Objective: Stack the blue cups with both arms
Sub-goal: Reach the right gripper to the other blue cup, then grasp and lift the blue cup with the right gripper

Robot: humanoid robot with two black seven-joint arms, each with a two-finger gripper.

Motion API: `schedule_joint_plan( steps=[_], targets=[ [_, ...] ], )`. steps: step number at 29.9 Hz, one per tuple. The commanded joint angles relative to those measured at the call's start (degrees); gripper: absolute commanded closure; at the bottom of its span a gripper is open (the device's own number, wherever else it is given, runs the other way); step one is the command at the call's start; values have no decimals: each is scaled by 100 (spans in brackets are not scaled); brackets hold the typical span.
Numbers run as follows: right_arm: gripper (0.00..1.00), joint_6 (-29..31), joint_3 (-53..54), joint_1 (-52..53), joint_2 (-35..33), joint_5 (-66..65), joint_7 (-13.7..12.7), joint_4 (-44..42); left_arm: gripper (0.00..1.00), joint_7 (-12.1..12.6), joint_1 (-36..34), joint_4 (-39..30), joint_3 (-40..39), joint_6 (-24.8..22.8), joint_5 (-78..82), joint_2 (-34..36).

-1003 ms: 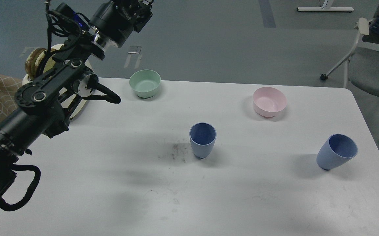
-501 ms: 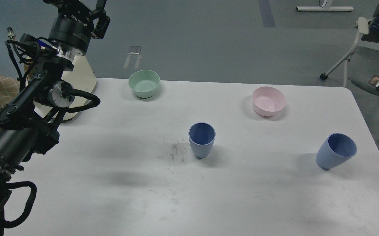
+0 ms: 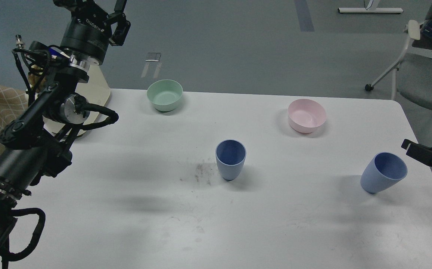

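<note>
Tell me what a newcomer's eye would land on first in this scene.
First, the left arm, black and cabled, filling the left edge, with its left gripper raised above the table's far left corner. Next, the two blue cups on the white table: the middle cup at the centre, the right cup near the right edge, where the right gripper just enters.

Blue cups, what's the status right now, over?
Both blue cups upright, apart, unstacked. Left hand raised, empty. Right hand beside right cup, not touching. Nothing between cups.
</note>
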Motion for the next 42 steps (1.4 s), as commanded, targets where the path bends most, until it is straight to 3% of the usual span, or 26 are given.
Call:
schedule_joint_plan(
  steps=[1, 10, 14, 15, 36, 37, 42],
  targets=[
    [26, 0, -255, 11, 125, -60, -10, -3, 3, -3, 2, 1, 0, 0, -4, -1],
    [34, 0, -458, 47, 213, -359, -63, 24, 3, -20, 2, -16, -17, 0, 5, 8],
    [60, 0, -458, 55, 160, -359, -63, 24, 3, -20, 11, -16, -9, 0, 5, 8],
    [63, 0, -467, 55, 151, -359, -63, 15, 3, -20, 19, -25, -8, 0, 5, 8],
    [66, 0, -494, -15, 151, -368, -63, 15, 3, -20, 11, -34, 27, 0, 49, 17],
    [68, 0, -494, -6, 151, -368, -63, 6, 3, -20, 11, -34, 27, 0, 57, 16],
    [100, 0, -511, 3, 142, -517, -63, -20, 3, -20, 11, -34, 35, 18, 66, 16]
  ],
)
